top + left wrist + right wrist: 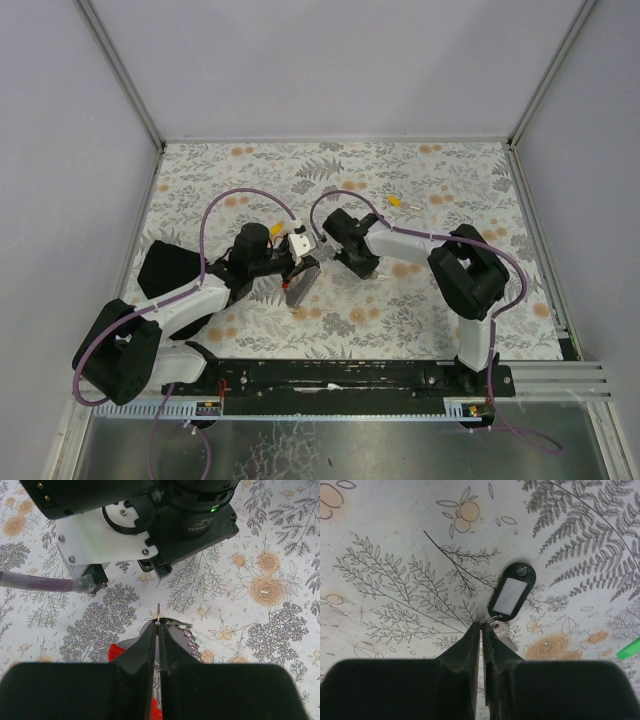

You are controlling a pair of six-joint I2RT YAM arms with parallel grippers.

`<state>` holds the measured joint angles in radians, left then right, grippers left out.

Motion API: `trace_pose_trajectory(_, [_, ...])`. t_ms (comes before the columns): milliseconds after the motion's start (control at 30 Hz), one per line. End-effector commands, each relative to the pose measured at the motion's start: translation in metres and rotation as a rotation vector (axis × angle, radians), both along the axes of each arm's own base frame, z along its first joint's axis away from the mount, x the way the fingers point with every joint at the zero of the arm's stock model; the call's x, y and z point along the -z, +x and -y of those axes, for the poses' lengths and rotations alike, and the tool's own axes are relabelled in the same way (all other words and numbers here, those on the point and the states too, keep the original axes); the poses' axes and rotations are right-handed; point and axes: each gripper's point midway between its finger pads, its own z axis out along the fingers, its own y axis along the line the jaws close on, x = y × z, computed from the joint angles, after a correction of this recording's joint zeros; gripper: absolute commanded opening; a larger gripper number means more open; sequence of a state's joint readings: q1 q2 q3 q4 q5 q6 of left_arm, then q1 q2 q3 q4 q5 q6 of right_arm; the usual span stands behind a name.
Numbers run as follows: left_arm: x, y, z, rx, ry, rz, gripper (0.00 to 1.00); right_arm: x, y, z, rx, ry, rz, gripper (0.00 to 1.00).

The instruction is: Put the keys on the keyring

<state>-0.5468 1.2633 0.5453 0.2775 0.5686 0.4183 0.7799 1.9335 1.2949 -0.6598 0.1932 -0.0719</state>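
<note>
One oval black-headed key (511, 594) lies on floral cloth (395, 530).

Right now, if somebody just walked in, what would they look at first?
Probably the left gripper and right gripper nose to nose above the middle of the flowery cloth. The left pinches the keyring, and a black-tagged key lies at the right one's tips. A yellow key sits alone farther back.

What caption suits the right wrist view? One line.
Right gripper, closed, tips at the black-tagged key on floral cloth.
</note>
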Motion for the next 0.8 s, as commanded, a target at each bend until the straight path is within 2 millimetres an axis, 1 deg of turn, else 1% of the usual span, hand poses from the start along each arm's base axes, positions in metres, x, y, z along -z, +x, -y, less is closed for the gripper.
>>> trace_pose_trajectory(0, [-0.016,0.008,0.004,0.0,-0.046,0.052,0.0,-0.013,0.0,-0.019,-0.033,0.121,0.045,0.17])
trace_pose_trajectory(200, [-0.018,0.008,0.004,0.001,-0.051,0.058,0.0,-0.045,0.005,-0.024,-0.044,0.241,0.167,0.38])
trace_pose_trajectory(233, [-0.018,0.008,0.004,0.001,-0.052,0.057,0.0,-0.049,0.006,-0.024,-0.045,0.256,0.19,0.42])
trace_pose_trajectory(267, [-0.018,0.008,0.004,0.0,-0.053,0.058,0.0,-0.05,0.006,-0.024,-0.047,0.264,0.199,0.49])
trace_pose_trajectory(333, [-0.018,0.008,0.004,0.0,-0.053,0.058,0.0,-0.063,0.006,-0.024,-0.052,0.309,0.247,0.54])
trace_pose_trajectory(400, [-0.019,0.008,0.004,0.0,-0.053,0.057,0.0,-0.063,0.005,-0.022,-0.052,0.325,0.266,0.56])
trace_pose_trajectory(467, [-0.018,0.008,0.004,-0.001,-0.053,0.056,0.0,-0.06,0.005,-0.018,-0.038,0.312,0.279,0.55])
trace_pose_trajectory(533, [-0.019,0.008,0.004,-0.001,-0.054,0.059,0.0,-0.053,0.004,-0.013,-0.03,0.29,0.283,0.54])
trace_pose_trajectory(767, [-0.017,0.008,0.004,-0.002,-0.053,0.054,0.0,-0.028,-0.004,-0.009,-0.026,0.222,0.299,0.47])
